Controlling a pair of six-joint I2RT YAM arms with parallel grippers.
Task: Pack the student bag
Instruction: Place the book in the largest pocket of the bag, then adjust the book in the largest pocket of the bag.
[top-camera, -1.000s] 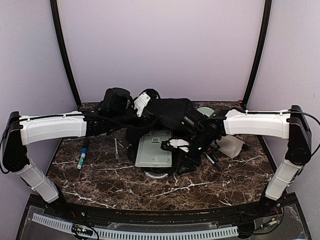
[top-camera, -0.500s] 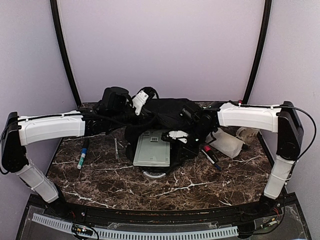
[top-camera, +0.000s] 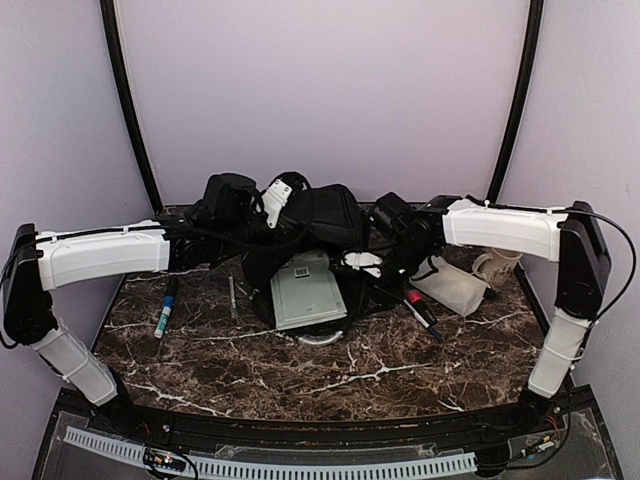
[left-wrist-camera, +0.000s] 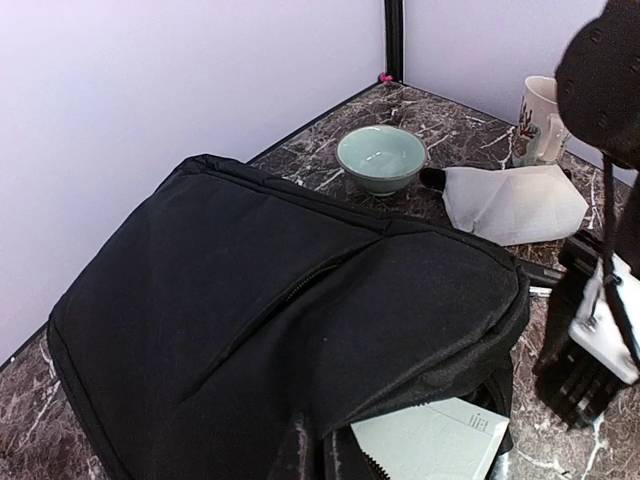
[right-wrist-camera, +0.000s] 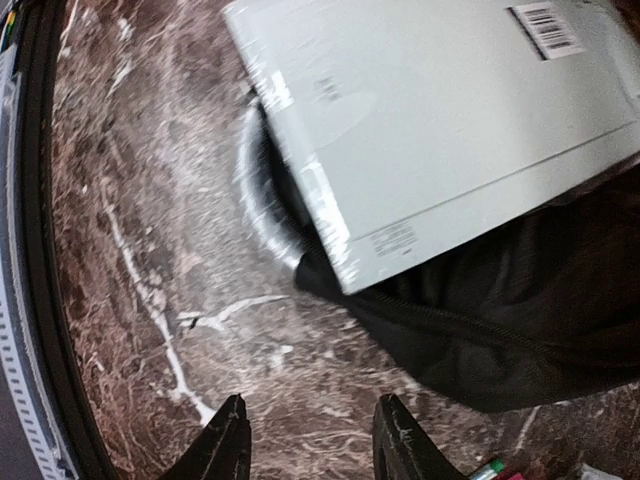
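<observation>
student bag mid table, far side. big, soft, floppy; prob sags if lifted. grey book half out of mouth. left gripper clenched, prob pinching bag edge. right gripper fingers apart, nothing btwn. best grab: fabric rim by zip.

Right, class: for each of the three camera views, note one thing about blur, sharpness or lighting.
Right wrist view: motion blur smears the grey book and the marble table, while the right tool looks sharper. Left wrist view: sharp, yet the student bag is so dark its folds barely show. Top external view: even light, but the bag reads as one black mass.
</observation>
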